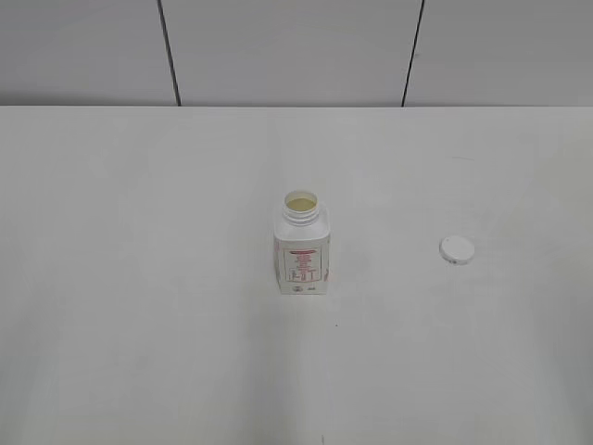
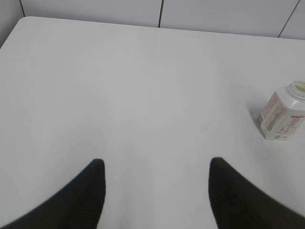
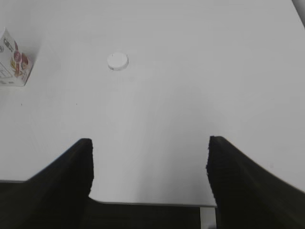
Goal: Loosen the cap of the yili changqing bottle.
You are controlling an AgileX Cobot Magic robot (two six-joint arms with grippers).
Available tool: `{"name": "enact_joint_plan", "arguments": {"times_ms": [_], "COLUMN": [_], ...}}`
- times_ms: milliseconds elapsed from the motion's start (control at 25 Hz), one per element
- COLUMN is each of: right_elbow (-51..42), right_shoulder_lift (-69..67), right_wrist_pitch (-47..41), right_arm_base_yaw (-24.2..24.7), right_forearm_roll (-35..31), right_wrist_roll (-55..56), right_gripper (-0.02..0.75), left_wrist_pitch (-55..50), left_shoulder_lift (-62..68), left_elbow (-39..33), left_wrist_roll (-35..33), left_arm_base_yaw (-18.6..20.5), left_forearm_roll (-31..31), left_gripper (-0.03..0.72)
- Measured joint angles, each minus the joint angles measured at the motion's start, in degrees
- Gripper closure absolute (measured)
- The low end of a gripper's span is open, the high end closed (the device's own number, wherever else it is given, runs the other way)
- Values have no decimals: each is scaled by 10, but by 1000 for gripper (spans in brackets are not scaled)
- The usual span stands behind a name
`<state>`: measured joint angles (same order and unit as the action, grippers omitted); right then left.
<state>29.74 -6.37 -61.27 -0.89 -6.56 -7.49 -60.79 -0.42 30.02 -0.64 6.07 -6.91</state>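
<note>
The yili changqing bottle (image 1: 302,249) stands upright in the middle of the white table, its neck open with pale contents showing inside. It also shows at the right edge of the left wrist view (image 2: 283,113) and at the left edge of the right wrist view (image 3: 13,63). The white cap (image 1: 457,248) lies flat on the table to the bottle's right, apart from it; it also shows in the right wrist view (image 3: 117,61). My left gripper (image 2: 156,164) is open and empty, far from the bottle. My right gripper (image 3: 150,143) is open and empty near the table's front edge. Neither gripper shows in the exterior view.
The white table (image 1: 139,278) carries only the bottle and cap. A grey panelled wall (image 1: 278,46) stands behind it. The table's front edge (image 3: 152,202) lies under the right gripper.
</note>
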Motion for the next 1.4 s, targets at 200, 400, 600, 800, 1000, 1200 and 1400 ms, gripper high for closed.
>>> {"name": "enact_joint_plan", "arguments": {"times_ms": [200, 400, 600, 800, 1000, 1200, 1400], "right_elbow": [-4, -4, -4, -4, -4, -4, -4], "right_shoulder_lift": [41, 68, 68, 68, 68, 68, 68], "right_wrist_pitch": [-11, -17, -17, -17, -17, -16, -16], "right_arm_base_yaw": [0, 0, 0, 0, 0, 0, 0], "right_forearm_roll": [-4, -6, -7, -8, -8, -8, -8], "right_wrist_roll": [0, -1, 0, 0, 0, 0, 0], "right_gripper": [153, 153, 153, 153, 153, 153, 153], "left_wrist_pitch": [0, 0, 0, 1, 2, 2, 2], "left_shoulder_lift": [0, 0, 0, 0, 0, 0, 0], "left_elbow": [0, -1, -1, -1, -1, -1, -1], "left_wrist_roll": [0, 0, 0, 0, 0, 0, 0], "left_arm_base_yaw": [0, 0, 0, 0, 0, -1, -19], "left_forearm_roll": [0, 0, 0, 0, 0, 0, 0], "left_gripper": [258, 263, 267, 267, 283, 310, 323]}}
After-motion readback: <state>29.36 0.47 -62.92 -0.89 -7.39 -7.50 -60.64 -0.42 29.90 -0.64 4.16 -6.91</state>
